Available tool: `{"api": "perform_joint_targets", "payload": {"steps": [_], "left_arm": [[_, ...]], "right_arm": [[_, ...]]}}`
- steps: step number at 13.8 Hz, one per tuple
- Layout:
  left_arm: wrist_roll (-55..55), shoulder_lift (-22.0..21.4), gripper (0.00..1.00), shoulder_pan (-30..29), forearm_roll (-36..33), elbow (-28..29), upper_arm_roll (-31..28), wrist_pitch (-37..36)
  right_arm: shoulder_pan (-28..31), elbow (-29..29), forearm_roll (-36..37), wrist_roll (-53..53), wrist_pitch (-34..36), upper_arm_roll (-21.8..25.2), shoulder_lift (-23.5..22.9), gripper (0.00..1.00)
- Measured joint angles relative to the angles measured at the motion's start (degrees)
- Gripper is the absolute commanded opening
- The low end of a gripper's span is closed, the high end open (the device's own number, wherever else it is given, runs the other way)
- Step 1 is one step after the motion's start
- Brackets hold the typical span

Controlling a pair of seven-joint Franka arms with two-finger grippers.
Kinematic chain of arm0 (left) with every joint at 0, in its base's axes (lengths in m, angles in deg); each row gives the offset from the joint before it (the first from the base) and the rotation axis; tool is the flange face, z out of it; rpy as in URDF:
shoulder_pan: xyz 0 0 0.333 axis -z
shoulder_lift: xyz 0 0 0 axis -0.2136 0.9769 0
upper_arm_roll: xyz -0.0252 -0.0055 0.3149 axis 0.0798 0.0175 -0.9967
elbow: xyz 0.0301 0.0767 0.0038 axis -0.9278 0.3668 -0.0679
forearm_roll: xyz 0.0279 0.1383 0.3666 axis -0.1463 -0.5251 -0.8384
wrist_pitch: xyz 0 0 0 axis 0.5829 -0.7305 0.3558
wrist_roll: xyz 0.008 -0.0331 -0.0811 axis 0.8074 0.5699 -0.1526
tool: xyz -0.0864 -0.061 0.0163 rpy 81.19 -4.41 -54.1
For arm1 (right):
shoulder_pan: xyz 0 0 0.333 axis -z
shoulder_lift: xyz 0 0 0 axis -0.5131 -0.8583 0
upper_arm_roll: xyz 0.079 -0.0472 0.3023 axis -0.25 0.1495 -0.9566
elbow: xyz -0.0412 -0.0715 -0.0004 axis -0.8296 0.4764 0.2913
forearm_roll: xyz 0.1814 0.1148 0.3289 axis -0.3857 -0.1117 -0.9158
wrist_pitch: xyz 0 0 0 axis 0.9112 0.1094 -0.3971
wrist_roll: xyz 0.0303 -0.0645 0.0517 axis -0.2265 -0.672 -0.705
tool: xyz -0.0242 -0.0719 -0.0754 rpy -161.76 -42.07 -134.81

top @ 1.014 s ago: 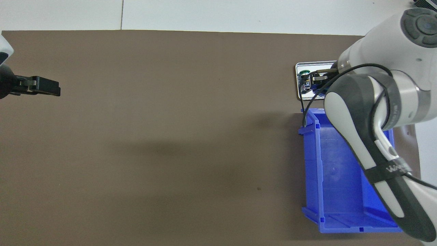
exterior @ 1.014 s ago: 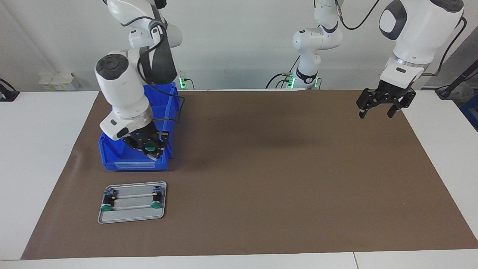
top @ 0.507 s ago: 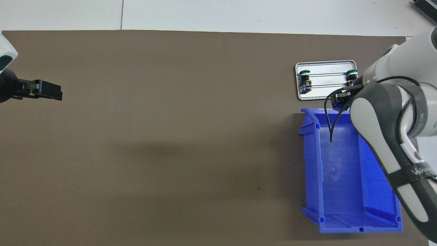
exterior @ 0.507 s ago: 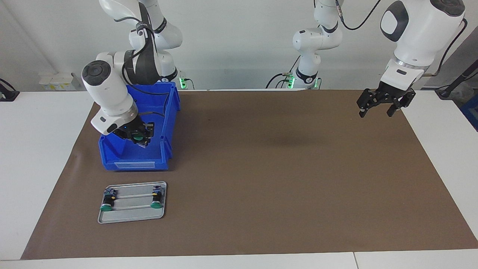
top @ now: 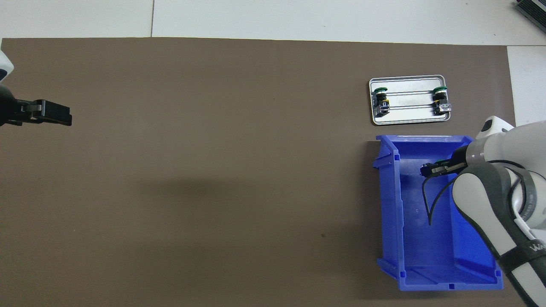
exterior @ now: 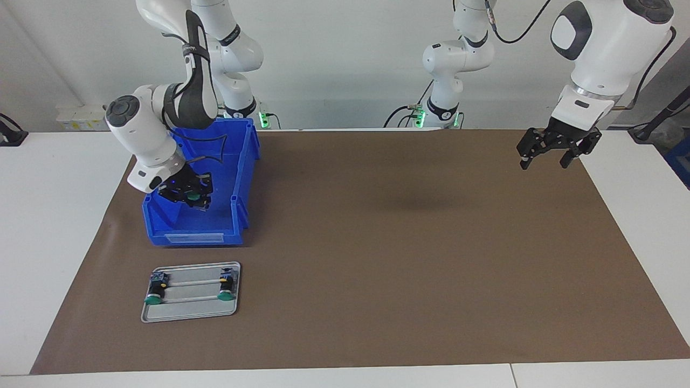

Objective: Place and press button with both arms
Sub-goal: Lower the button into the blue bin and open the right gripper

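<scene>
1. Green-capped, the button sat pinched in the right gripper, low inside the blue bin.
2. That bin stood at twelve o'clock from the metal tray, nearer the robots; the tray held two like buttons, so this one had probably come from there, bound for the bin.
3. Over the brown mat at the left arm's end, the left gripper waited, fingers spread and empty.

In the overhead view the white right arm covers part of the blue plastic bin's floor and runs off the picture's edge. The left black end effector shows only partly there, its wrist cut off.
</scene>
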Motion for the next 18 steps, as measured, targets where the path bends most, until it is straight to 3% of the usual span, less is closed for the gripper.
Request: {"api": "perform_joint_targets", "payload": {"steps": [4,5,7,10,11,12,18], "left_arm": [[0.0,0.0,1.0,0.0,0.0,0.0,0.0,0.0],[0.0,0.0,1.0,0.0,0.0,0.0,0.0,0.0],[0.0,0.0,1.0,0.0,0.0,0.0,0.0,0.0],[0.0,0.0,1.0,0.0,0.0,0.0,0.0,0.0],[0.0,0.0,1.0,0.0,0.0,0.0,0.0,0.0],[0.0,0.0,1.0,0.0,0.0,0.0,0.0,0.0],[0.0,0.0,1.0,0.0,0.0,0.0,0.0,-0.1]], "right_arm": [[-0.5,-5.2,0.0,-0.1,-7.1,-0.2,-0.1,0.0],[-0.5,-5.6,0.0,-0.1,-7.4,-0.2,-0.1,0.07],[-0.5,-5.8,0.0,-0.1,-7.4,-0.2,-0.1,0.3],[-0.5,-6.2,-0.1,0.4,-7.5,-0.2,-0.1,0.47],[-0.5,-6.3,-0.1,0.9,-7.5,-0.2,-0.1,0.65],[-0.5,-6.3,-0.1,1.1,-7.5,-0.2,-0.1,0.97],[-1.0,-4.3,-0.1,4.7,-7.8,-0.2,0.1,1.0]]}}
